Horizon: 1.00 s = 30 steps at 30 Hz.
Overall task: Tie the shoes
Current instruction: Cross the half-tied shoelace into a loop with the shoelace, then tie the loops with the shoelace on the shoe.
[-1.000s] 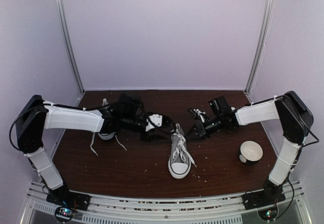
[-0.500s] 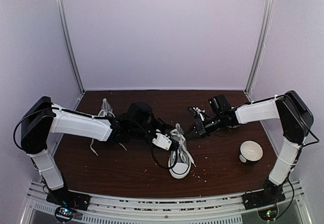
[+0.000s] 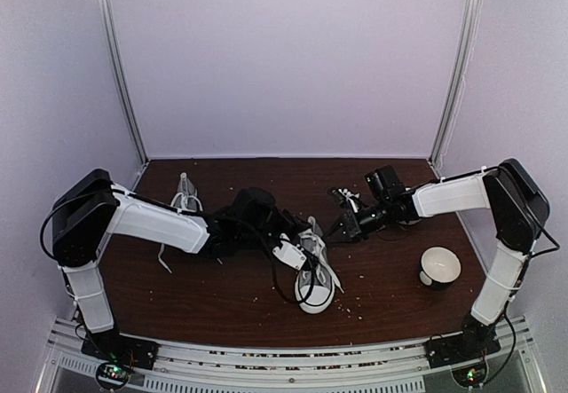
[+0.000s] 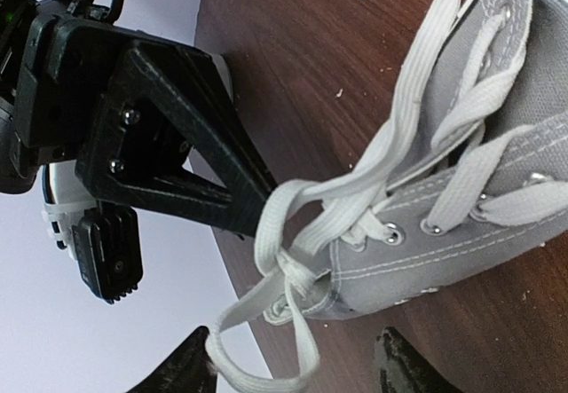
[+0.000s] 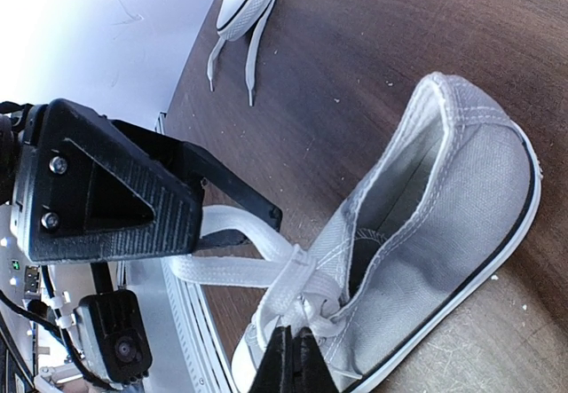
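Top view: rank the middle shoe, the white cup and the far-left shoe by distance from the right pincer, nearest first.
From the right pincer, shut on a lace:
1. Middle shoe, just to its near left.
2. White cup, to its right, nearer the front edge.
3. Far-left shoe, across the table at the back left.

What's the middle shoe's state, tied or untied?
Not fully tied: laces on the shoe are knotted, the bow only half made; right fingers pinch one strand.
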Tool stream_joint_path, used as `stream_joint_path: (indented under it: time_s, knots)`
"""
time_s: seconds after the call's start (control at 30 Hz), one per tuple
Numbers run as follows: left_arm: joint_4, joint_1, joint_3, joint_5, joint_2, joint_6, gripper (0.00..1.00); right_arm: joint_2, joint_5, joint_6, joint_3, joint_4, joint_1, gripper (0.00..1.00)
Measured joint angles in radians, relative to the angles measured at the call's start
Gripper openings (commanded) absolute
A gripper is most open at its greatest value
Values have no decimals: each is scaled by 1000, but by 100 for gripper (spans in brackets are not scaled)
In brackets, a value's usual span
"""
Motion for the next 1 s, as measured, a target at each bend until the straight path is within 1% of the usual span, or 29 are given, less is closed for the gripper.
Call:
stream_joint_path:
  time_s: [0.23,0.27,0.3,0.33,0.4,0.43,0.47,0.5,0.6,0.73,0.9,1.0]
  knots:
    - [27,-23,0,-35,7,26,61,0,-4,-2,0,0,0,0]
    - [28,-27,0,-40,7,28,59,0,-4,-2,0,0,0,0]
    - [28,-31,0,-45,7,30,55,0,-4,-2,0,0,0,0]
    - [28,-34,0,-49,7,31,47,0,-5,-2,0,0,0,0]
    - [29,-37,0,-63,7,28,26,0,-5,-2,0,0,1,0]
    - [28,-39,2,-76,7,25,12,0,-5,-2,0,0,2,0]
    - [28,-40,2,-76,7,24,3,0,-5,-2,0,0,2,0]
    - [30,-40,2,-88,7,18,0,0,-5,-2,0,-1,2,0]
    - [35,-40,2,-125,7,-12,0,0,-3,-6,0,-6,2,0]
    - [20,-40,2,-155,7,-91,0,-1,13,-8,0,-16,2,0]
    - [-63,-40,6,-152,7,-214,0,-27,56,-2,-13,-13,1,0]
    - [-132,-38,34,-126,7,-299,0,-62,91,7,-36,-5,-2,0]
